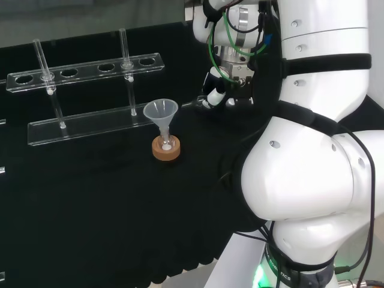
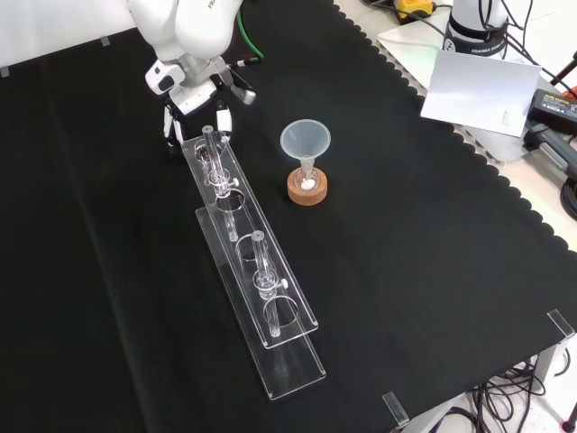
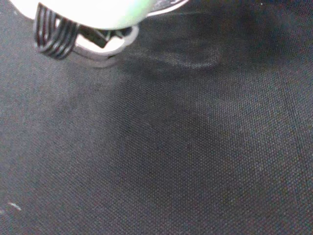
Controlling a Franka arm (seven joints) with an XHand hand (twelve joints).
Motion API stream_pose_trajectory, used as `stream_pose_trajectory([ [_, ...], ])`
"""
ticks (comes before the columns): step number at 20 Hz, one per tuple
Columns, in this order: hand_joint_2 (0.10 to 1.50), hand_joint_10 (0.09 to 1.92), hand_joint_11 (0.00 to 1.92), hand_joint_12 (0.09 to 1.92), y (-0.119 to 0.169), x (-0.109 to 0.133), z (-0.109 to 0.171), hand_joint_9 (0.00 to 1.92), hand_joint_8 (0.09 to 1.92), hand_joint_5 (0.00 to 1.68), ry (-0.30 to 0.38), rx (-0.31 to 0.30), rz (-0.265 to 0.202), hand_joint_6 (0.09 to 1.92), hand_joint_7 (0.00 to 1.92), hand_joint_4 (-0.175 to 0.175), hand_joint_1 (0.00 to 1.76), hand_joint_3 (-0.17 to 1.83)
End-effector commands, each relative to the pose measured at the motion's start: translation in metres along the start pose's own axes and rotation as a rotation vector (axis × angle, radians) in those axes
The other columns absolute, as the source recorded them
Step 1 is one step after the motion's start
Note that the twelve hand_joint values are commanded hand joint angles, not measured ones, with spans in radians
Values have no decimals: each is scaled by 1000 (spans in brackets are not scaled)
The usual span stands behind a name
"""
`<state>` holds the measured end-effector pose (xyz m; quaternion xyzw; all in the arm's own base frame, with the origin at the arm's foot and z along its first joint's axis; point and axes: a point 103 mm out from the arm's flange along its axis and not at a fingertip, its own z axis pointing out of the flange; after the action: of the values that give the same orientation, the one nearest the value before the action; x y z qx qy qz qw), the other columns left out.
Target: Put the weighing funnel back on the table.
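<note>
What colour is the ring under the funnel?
The ring is tan, like cork; the front view shows it best.

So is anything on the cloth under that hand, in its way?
Nothing visible: the wrist view shows plain black cloth below the hand. One end of the clear rack stands close beside it in the front view.

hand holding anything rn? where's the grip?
No: hand hangs low over the cloth at the end of the rack; it grips nothing.
</note>
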<state>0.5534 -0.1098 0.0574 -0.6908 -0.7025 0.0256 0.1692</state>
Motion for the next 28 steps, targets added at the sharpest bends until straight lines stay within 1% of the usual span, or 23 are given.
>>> stream_pose_trajectory([
  [1,644,87,874,979,0,-1,3,1162,633,1559,7,-1,4,87,722,175,1150,550],
  [3,710,87,873,982,0,-2,6,1158,654,1540,7,5,8,87,688,175,1141,438],
  [5,814,87,866,987,1,-1,7,1139,679,1513,5,18,12,87,636,175,1130,252],
  [6,859,87,855,993,1,-1,8,1126,689,1499,-1,24,12,87,610,175,1126,169],
  [8,913,87,833,1006,0,0,8,1095,700,1475,-34,38,6,90,571,175,1121,70],
  [10,886,87,802,1011,0,2,8,1057,696,1362,-53,45,2,87,532,144,1047,2],
  [12,871,87,774,1016,-1,3,7,1019,684,1291,-60,52,0,87,483,118,1015,-21],
  [15,863,87,719,1045,-3,4,3,962,672,1215,-65,50,-9,87,412,93,993,-34],
  [17,858,87,649,1085,-6,7,-5,913,666,1138,-74,43,-11,87,361,79,975,-44],
  [18,852,87,595,1117,-8,10,-10,876,658,1058,-92,41,-9,87,328,68,959,-50],
  [20,841,87,478,1186,-12,22,-20,794,639,839,-143,31,-2,87,263,42,919,-66],
  [21,837,87,422,1219,-14,28,-24,760,630,759,-167,27,7,87,237,36,898,-74],
  [24,828,87,296,1284,-19,42,-26,673,604,608,-226,37,21,87,165,25,845,-95],
  [26,826,87,252,1304,-22,51,-25,637,591,558,-254,38,25,87,133,22,828,-105],
  [27,824,87,239,1308,-24,54,-25,622,588,540,-258,33,26,87,123,22,822,-108],
  [28,822,87,230,1310,-26,63,-25,612,585,527,-261,24,25,87,117,22,817,-111],
])
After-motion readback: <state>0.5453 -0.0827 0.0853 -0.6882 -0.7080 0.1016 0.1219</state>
